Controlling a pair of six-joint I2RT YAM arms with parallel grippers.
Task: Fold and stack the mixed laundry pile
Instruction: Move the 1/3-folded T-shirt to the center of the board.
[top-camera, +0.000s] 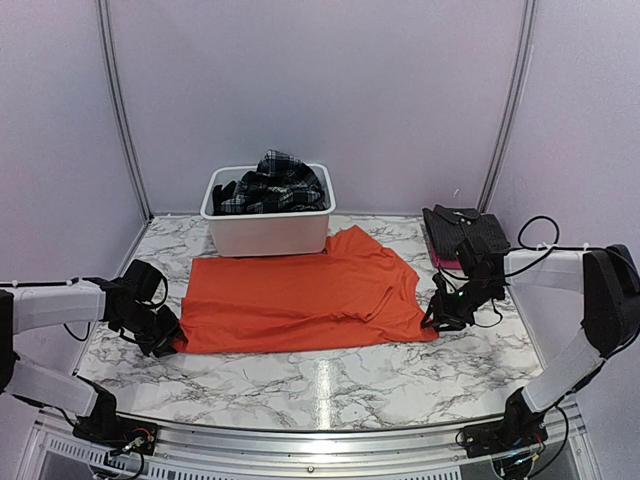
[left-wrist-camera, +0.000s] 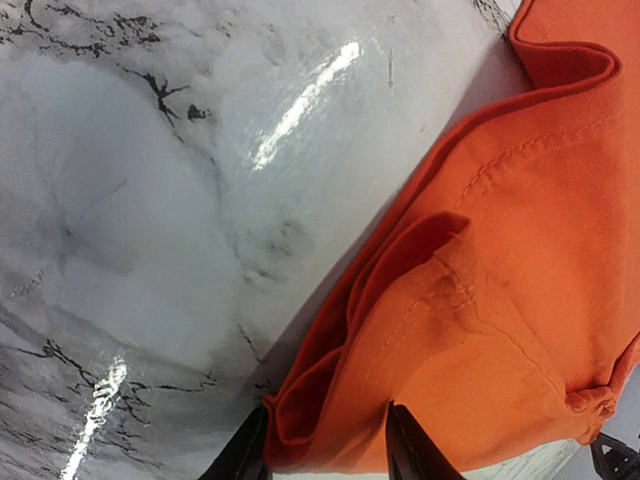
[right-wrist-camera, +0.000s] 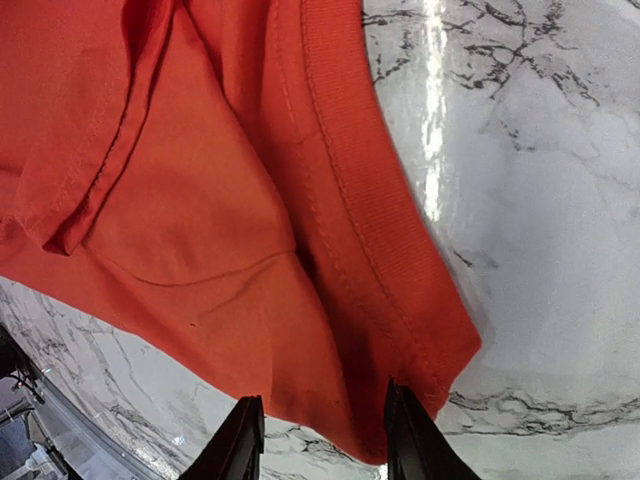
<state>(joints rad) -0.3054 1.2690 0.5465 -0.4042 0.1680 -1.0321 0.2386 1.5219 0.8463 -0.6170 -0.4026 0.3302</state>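
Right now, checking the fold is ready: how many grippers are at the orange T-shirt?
2. The left gripper is at the near left corner of the orange T-shirt, the right gripper at its near right corner. Neither is hidden.

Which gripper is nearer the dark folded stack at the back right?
Right. The right gripper sits just in front of the dark stack, at the orange T-shirt's right edge; the left gripper is at its near left corner.

Bright, even light; glare streaks.
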